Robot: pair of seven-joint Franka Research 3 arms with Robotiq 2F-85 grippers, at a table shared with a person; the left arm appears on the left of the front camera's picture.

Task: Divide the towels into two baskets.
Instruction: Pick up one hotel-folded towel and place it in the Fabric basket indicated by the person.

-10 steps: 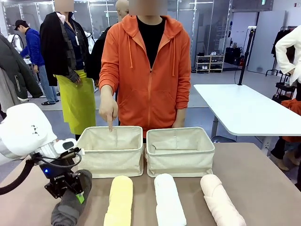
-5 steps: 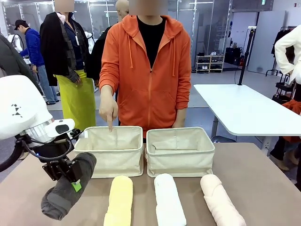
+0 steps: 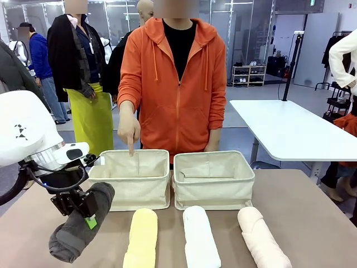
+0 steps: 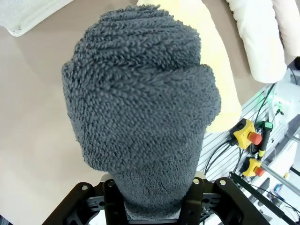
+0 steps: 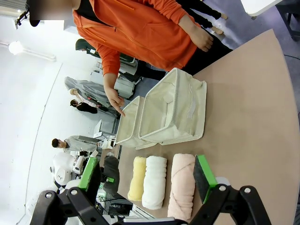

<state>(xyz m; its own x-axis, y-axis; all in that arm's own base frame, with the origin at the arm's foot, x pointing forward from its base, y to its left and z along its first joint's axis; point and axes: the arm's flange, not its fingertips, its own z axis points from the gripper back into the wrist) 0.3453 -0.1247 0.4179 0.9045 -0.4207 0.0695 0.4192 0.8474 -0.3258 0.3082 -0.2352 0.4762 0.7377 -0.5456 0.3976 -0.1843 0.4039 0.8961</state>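
— Up off the surface (image 3: 312,218) goes the dark grey towel (image 3: 78,229). A second ago it lay at the left end of the row; now it hangs clear and tilted, with its lower end drooping toward the robot's side.

— What has hold of it?

— The left claw (image 3: 83,207), clenched on the roll around its middle. The left wrist view shows the terry squeezed between the two fingers. Over the last half second it has hardly shifted, so I judge the lift is done.

— Where is it relative to the baskets?

— Just beside the front left corner of the left basket (image 3: 131,195), not yet above the opening. The person's hand (image 3: 128,131) points a finger down into that same basket, which I take to be the destination.

— And the other arm?

— The right claw (image 5: 147,174) is released, its jaws spread wide with nothing gripped, and it points nearly level out across the surface.

— The other towels?

— The pale yellow towel (image 3: 142,237), white towel (image 3: 199,237) and pale pink towel (image 3: 261,237) lie side by side in front of the baskets. The left basket and the right basket (image 3: 215,192) both look empty.

— So where does the task stand?

— One of the four towels is in the air and none is delivered. The carry probably needs enough height for the drooping end to clear the soft rim.
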